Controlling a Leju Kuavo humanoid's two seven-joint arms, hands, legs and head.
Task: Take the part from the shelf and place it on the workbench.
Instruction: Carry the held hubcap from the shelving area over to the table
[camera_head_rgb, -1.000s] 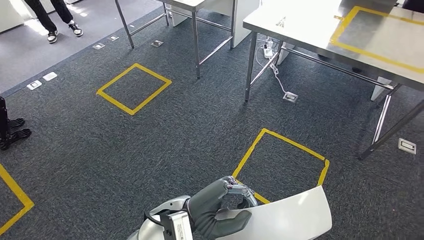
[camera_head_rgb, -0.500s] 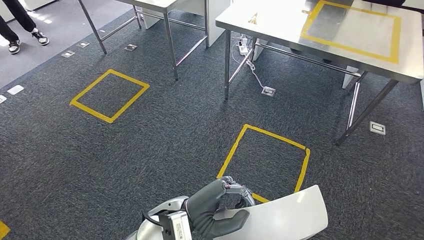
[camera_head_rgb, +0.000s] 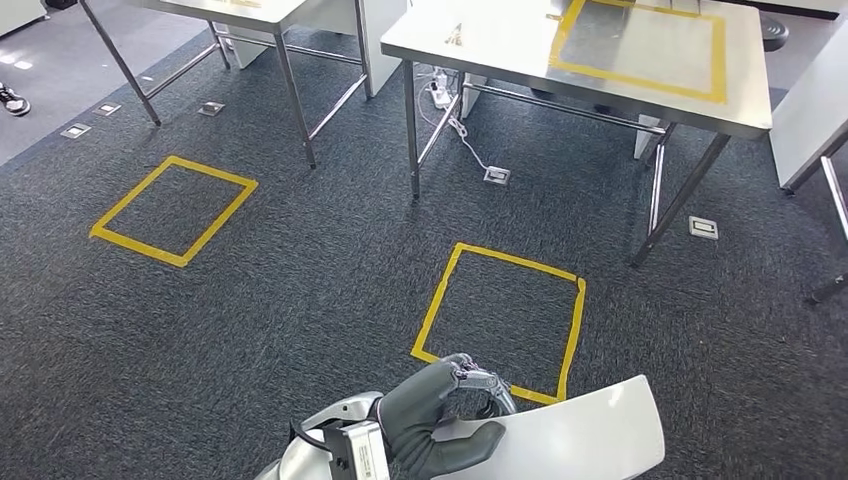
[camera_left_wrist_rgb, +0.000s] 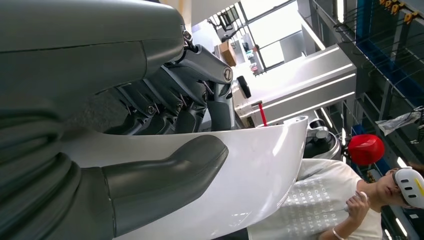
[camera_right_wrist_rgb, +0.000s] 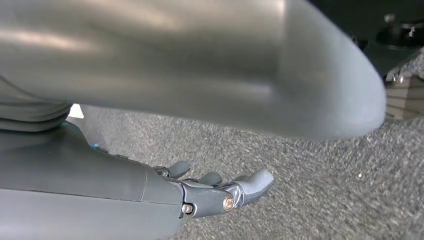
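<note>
Fingers of the left hand are curled over the near edge of the long, curved white plastic part, with the thick grey thumb pressed flat on its other face, so the panel is clamped between thumb and fingers at one end. Rest of it sticks out past the fingertips, out over the dark grey carpet, and my guess is it's gripped by the end like that so the free end can go down onto the table first.

Right hand hangs low over the carpet, fingers loosely apart and nothing in them.

Beyond the fingertips there's a yellow tape square on the floor, and further out the steel workbench with its own yellow tape outline on top. Part is well short of the bench, so I'd say we're mid-carry with the placing not yet done.

Someone in a pale patterned shirt stands beyond the part's far end.
</note>
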